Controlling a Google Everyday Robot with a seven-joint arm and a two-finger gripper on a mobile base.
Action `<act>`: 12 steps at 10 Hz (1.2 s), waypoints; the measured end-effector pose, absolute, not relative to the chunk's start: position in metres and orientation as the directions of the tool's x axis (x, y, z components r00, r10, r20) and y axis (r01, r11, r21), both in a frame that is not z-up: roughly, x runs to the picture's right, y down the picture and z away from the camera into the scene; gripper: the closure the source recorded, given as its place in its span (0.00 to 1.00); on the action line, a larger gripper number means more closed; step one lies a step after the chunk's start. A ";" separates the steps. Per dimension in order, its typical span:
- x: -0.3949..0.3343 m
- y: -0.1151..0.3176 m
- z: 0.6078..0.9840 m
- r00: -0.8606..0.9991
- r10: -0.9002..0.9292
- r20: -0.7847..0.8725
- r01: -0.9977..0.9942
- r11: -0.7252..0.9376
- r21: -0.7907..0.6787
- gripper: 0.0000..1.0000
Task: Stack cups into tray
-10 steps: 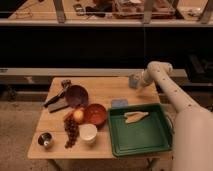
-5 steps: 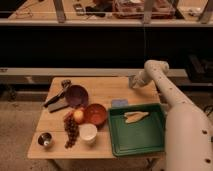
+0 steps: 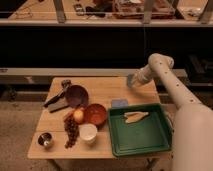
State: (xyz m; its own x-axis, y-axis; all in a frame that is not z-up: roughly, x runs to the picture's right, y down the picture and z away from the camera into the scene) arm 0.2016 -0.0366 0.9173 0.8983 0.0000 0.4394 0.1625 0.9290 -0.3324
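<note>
Out over the back of the wooden table [image 3: 102, 86], near the right corner: the gripper [image 3: 136, 78], well behind the dark-green tray [image 3: 141, 144]. Right at its tip, a small pale blue-grey cup [image 3: 129, 81]. Touching it or just beside it? Touching it. Claw wide or shut? Cannot tell. Holding something? Cannot tell that either.

Compared with a second ago: a higher bend in the white arm [image 3: 167, 80], swung a little to the right. Hardly any move at the tip, still at the same spot by the cup. No move anywhere else on the table.

As a guess, still the very first step: getting hold of the first cup. Maybe starting to lift.

No cup in the tray yet. Only a flat pale yellow thing [image 3: 136, 117] in there, near the back. Far off, at the front left corner of the table: the shiny steel cup [image 3: 45, 140], well apart from the tray. In between: a purple bowl [image 3: 77, 95], an orange bowl [image 3: 96, 114], a small white bowl [image 3: 88, 133] and dark grapes [image 3: 71, 131].

Most likely next: lift the pale cup, carry it forward, set it on a bare green part. Then reach across for the steel one and drop it inside the first.
</note>
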 end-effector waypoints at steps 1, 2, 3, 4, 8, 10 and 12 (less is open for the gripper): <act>0.193 -0.033 0.894 0.864 0.012 0.502 0.184 0.923 -0.339 1.00; 0.177 -0.028 0.875 0.825 0.006 0.566 0.232 0.909 -0.348 1.00; 0.161 -0.024 0.863 0.793 -0.003 0.609 0.274 0.895 -0.352 1.00; 0.143 -0.013 0.843 0.750 -0.029 0.661 0.341 0.873 -0.348 1.00; 0.122 0.025 0.802 0.680 -0.101 0.726 0.475 0.815 -0.332 1.00; 0.122 0.025 0.803 0.680 -0.101 0.726 0.475 0.815 -0.332 1.00; 0.120 0.025 0.802 0.676 -0.106 0.729 0.481 0.814 -0.327 1.00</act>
